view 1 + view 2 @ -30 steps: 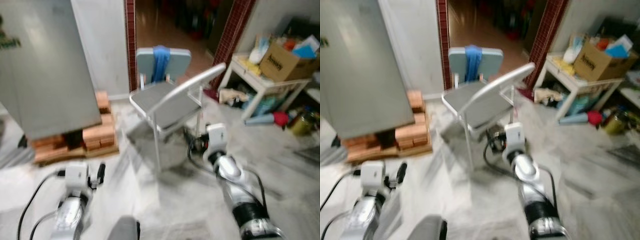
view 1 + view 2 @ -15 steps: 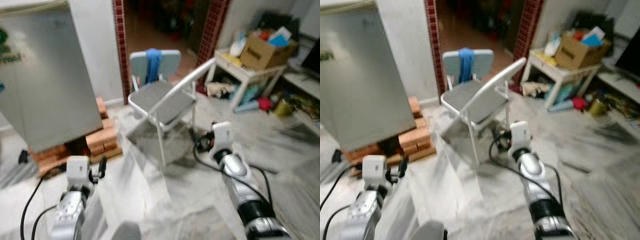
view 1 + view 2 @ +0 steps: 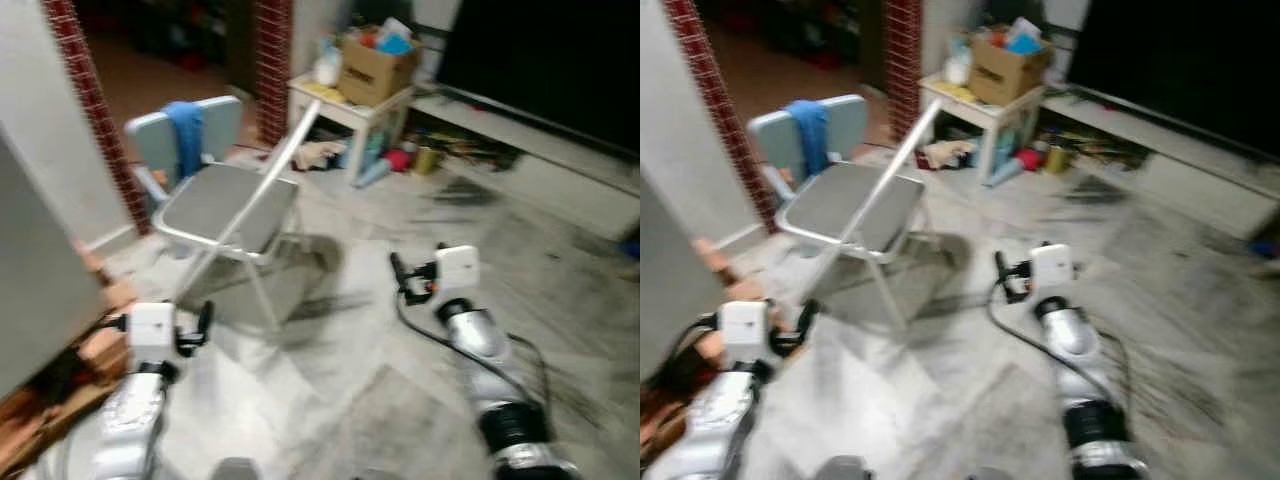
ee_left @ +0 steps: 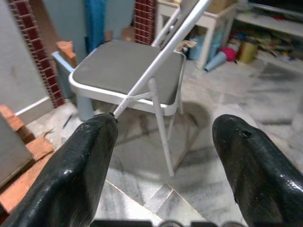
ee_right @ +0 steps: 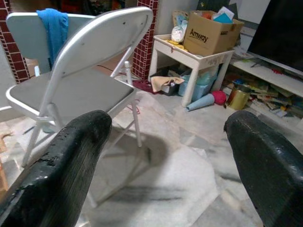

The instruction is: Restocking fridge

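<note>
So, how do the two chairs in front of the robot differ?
The folding chair is grey-white metal with thin tube legs; the light blue chair behind it looks like plastic. The folding chair's back is bare, while a blue cloth hangs over the light blue chair's back. Both stand upright on the marble floor.

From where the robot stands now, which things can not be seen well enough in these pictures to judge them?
- Fridge: cut off by the left edge of the left eye view, so its door state is unknown.
- Items under the white side table: too small and cluttered to name.
- Floor ahead: smeared by motion blur in both eye views.
- Contents of the cardboard box: mostly hidden by its walls.
</note>
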`<state>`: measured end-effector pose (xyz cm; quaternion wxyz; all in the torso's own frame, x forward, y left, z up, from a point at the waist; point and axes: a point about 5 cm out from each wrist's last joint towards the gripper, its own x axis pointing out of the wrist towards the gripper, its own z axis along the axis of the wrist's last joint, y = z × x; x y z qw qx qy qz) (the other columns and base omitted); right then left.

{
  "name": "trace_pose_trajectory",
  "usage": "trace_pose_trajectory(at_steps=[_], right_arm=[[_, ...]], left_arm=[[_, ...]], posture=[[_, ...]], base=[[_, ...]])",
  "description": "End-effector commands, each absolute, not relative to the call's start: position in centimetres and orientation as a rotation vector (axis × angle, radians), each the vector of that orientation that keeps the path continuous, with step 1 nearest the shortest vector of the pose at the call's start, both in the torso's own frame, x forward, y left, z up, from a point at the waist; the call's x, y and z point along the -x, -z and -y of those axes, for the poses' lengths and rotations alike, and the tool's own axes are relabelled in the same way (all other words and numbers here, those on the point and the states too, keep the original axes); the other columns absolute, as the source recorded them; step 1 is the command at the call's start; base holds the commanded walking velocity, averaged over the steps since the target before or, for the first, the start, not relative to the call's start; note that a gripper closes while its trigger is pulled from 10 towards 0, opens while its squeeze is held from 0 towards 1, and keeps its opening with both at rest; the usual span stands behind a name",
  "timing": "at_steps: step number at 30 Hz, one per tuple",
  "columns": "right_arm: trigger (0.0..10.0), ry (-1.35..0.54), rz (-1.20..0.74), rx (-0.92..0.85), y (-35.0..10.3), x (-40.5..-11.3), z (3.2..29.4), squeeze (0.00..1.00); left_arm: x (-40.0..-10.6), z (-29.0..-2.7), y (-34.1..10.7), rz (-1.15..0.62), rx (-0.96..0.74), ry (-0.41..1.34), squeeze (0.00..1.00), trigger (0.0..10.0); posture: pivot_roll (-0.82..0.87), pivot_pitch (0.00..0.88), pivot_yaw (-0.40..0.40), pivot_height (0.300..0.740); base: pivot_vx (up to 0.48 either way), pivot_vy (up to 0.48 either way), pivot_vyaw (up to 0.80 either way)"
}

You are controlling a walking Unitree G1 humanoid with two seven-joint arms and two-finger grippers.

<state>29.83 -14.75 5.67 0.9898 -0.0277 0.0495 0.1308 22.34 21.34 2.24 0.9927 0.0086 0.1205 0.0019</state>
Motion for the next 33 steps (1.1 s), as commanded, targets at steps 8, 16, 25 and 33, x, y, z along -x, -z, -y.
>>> trace_pose_trajectory(at_steps=[8,16,25,33], right_arm=[[10.0,-0.201,-0.115,0.075,-5.5,-29.3,16.4,0.00],[10.0,-0.165,-0.107,0.076,-5.7,-29.3,16.7,0.00],[10.0,-0.085,-0.103,0.063,-5.6,-28.5,17.8,0.00],[10.0,-0.039,-0.103,0.070,-5.3,-27.6,18.6,0.00]], left_arm=[[-22.2,-20.1,-2.1,-0.226,0.010,0.061,0.00,10.0],[-22.4,-20.1,-2.3,-0.214,0.009,0.074,0.00,10.0],[-23.0,-20.1,-2.3,-0.225,-0.006,0.089,0.00,10.0],[-24.1,-20.2,-2.8,-0.211,-0.008,0.076,0.00,10.0]], posture=[[0.12,0.000,-0.039,0.740],[0.11,0.000,-0.033,0.740],[0.09,0.000,0.010,0.740],[0.06,0.000,0.022,0.740]], base=[[0.000,0.000,-0.80],[0.202,0.000,-0.80],[0.062,0.000,-0.80],[0.000,0.000,-0.80]])
